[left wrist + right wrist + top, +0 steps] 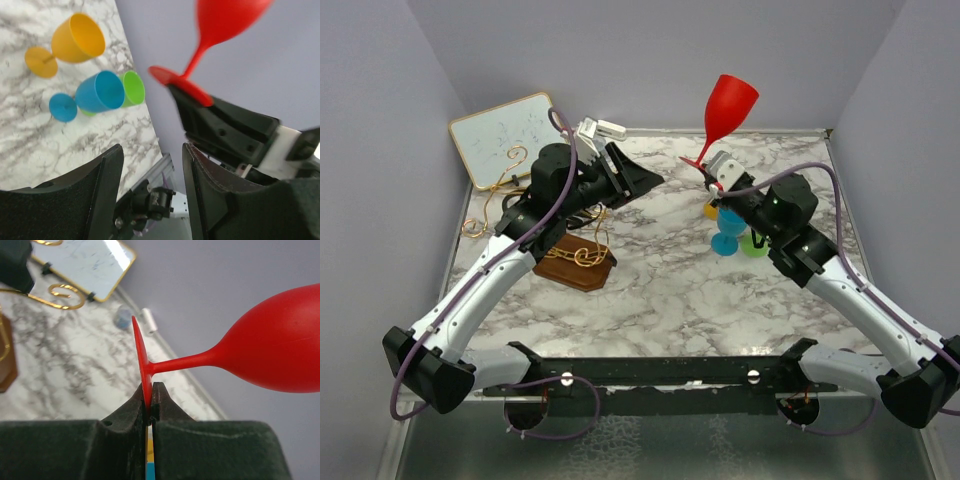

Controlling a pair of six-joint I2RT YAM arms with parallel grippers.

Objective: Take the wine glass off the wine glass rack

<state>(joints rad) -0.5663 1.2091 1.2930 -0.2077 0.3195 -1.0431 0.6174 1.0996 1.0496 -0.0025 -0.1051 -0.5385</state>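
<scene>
Both arms are wearing the same livery. The left arm (485, 280) and the right arm (865, 300) are showing glossy white shells along their long links, with chunky black housings bulging at every joint. A purple cable (565, 150) is looping along each one. Their bases are sitting on a black rail (660, 372) that is carrying two round silver bolts (565, 378). The left gripper (152, 162) is showing broad matte-black fingers (100, 185) with a faintly grainy face. The right gripper (150, 400) is showing the same, plus a white bracket (280, 147) and small screw holes (220, 132) in its black body.
</scene>
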